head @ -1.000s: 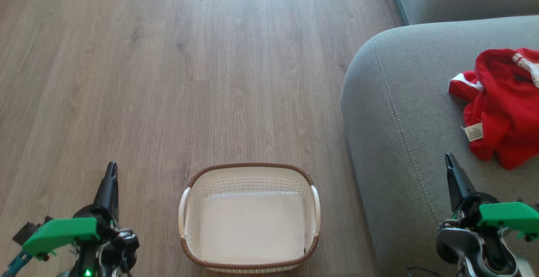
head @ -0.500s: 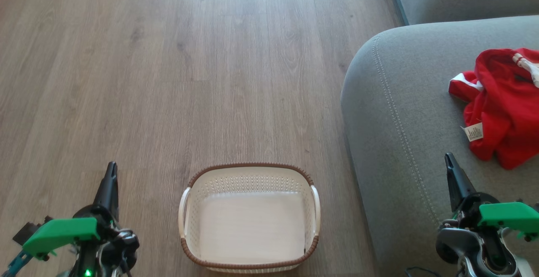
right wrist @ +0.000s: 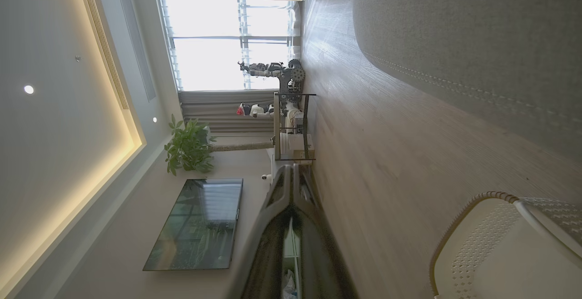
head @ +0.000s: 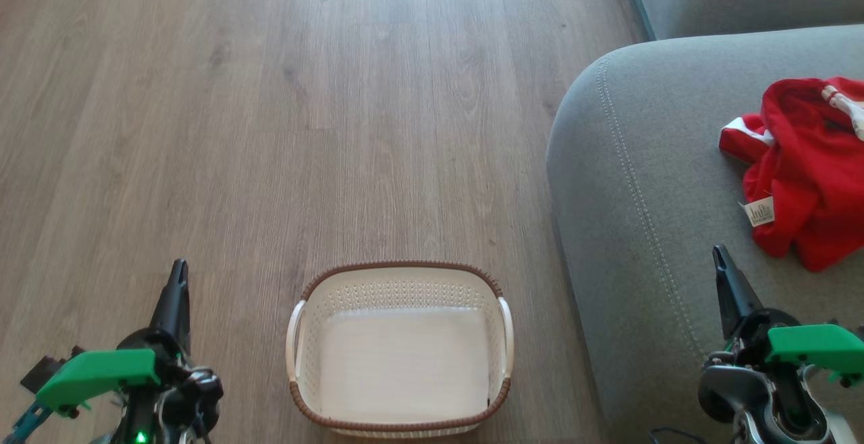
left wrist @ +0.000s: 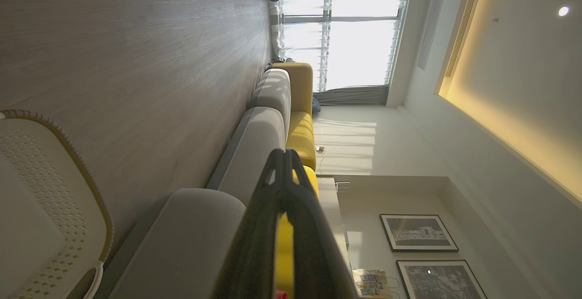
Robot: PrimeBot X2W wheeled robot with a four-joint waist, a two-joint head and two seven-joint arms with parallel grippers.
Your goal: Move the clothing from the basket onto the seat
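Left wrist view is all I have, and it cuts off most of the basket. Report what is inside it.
Observer: Nothing. The head view shows the basket whole, and its bottom is bare.
Operator: Locate the clothing.
Observer: The red clothing lies bunched on the grey seat, to the right of the basket.
Operator: Give me the right gripper.
Observer: The right gripper is shut and empty. In the head view it shows just short of the clothing, not touching it.
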